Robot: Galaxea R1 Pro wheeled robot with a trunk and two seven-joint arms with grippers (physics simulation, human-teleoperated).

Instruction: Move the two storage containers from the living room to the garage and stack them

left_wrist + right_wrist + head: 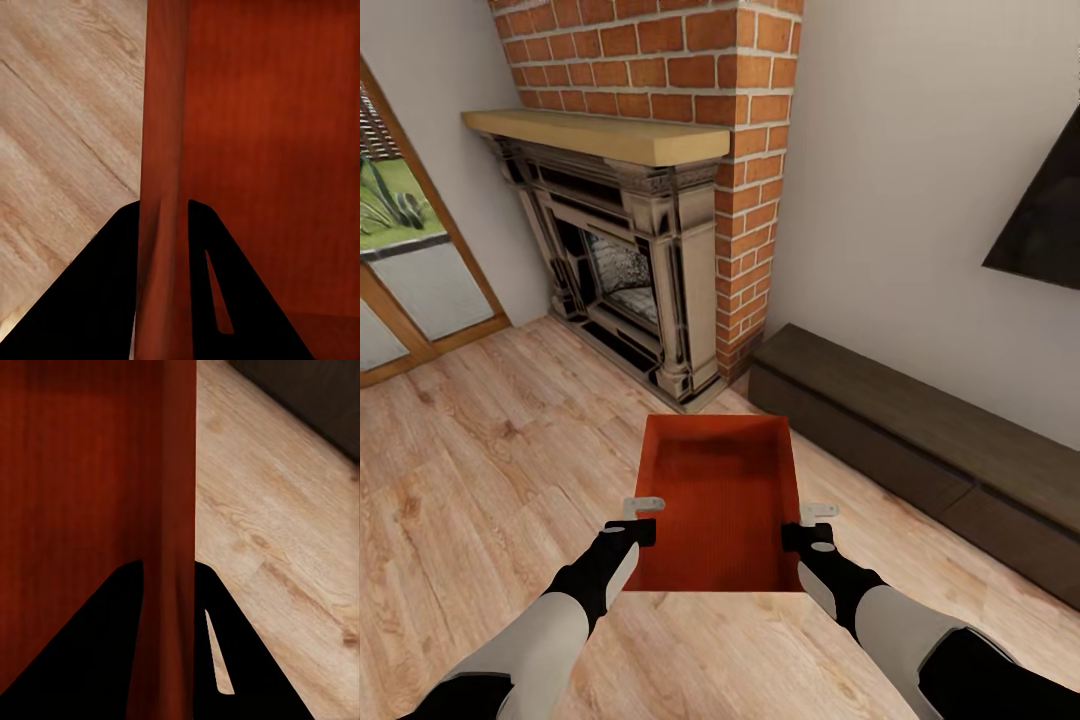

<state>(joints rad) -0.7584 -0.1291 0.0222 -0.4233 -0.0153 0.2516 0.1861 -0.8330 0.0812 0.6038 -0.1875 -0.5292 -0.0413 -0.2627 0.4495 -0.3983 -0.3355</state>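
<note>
One orange-red storage container [720, 500] is held level between my two arms, above the living room's light wood-plank flooring [480, 450], in front of the red-brick fireplace [630, 260]. My left gripper [643, 520] is shut on its left wall near the close end. My right gripper [808, 525] is shut on its right wall opposite. In the left wrist view the thin wall [163, 150] runs between the black fingers [97, 292] of the left gripper [163, 217]. In the right wrist view the right gripper [169, 577] pinches the container's wall [172, 472] the same way. The tub's inside looks empty.
A long dark low cabinet [920, 440] runs along the right wall under a black wall screen [1045, 210]. A wood-framed glass door [410, 270] stands at the left. The fireplace's wooden mantel [600, 135] juts out straight ahead. Plank floor spreads left of the container.
</note>
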